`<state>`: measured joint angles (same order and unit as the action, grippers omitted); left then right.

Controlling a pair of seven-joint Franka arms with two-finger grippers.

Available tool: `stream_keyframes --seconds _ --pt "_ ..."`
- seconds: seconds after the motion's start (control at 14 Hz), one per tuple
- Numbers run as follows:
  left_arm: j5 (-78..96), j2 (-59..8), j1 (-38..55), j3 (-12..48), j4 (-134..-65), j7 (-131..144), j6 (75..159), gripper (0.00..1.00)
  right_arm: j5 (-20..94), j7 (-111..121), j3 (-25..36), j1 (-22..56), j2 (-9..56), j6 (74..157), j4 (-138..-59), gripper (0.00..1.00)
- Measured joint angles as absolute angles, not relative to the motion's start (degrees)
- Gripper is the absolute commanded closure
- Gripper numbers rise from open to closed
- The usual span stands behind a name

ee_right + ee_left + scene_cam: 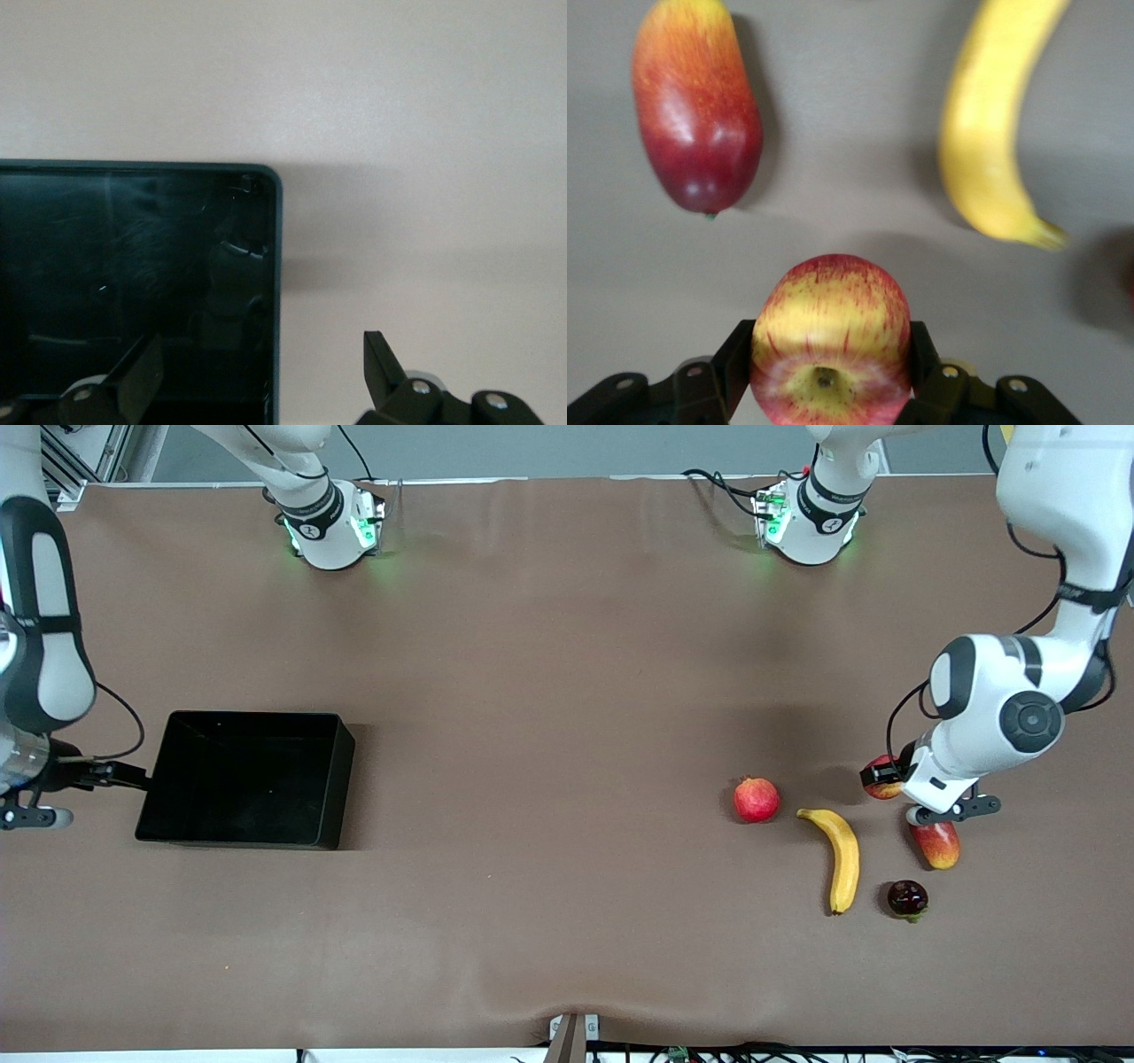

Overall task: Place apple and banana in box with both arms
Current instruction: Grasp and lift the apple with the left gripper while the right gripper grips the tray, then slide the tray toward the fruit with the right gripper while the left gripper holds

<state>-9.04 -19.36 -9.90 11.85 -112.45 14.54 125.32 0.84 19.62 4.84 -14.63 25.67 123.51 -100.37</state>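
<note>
The apple (881, 776), red with yellow streaks, sits between the fingers of my left gripper (886, 778) toward the left arm's end of the table. The left wrist view shows the apple (830, 341) clamped on both sides, stem dimple facing the camera. The banana (840, 857) lies on the table nearer the front camera and also shows in the left wrist view (1001, 133). The black box (339, 779) stands toward the right arm's end. My right gripper (133, 778) is open at the box's end wall (275, 266), one finger over the inside and one outside.
A uniformly red round fruit (756, 799) lies beside the banana. A red-yellow mango (937, 843) lies just under the left wrist and shows in the left wrist view (697, 106). A dark purple fruit (907, 898) lies nearer the front camera. Brown table between box and fruits.
</note>
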Motion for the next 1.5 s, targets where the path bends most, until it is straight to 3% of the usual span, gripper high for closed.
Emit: stream_keyframes --seconds 0.29,0.64,0.71,0.93,1.0,1.5 --pt "-9.04 -12.0 -9.59 18.27 -106.88 18.33 110.49 1.0 0.85 20.66 4.81 -15.03 28.66 125.15 -100.34 0.0" --pt "-9.04 -11.38 -9.57 20.69 -95.83 19.23 96.07 1.0 0.85 21.34 4.76 -15.1 31.11 125.13 -100.35 0.0" --pt "-9.04 -11.4 -9.58 20.96 -94.44 19.23 95.52 1.0 0.85 21.82 4.78 -15.22 31.6 125.13 -100.35 0.08" --pt "-9.03 -11.49 -9.61 22.53 -92.34 19.23 94.15 1.0 0.85 23.09 4.8 -16.05 33.1 124.98 -100.36 0.91" --pt "-9.03 -11.53 -9.62 23.31 -91.91 19.23 92.89 1.0 0.85 23.29 4.81 -16.24 33.46 124.96 -100.37 1.0" --pt "-8.03 -11.62 -9.58 26.83 -89.43 20.66 89.16 1.0 0.96 23.35 4.17 -16.27 33.67 124.14 -100.48 1.0"
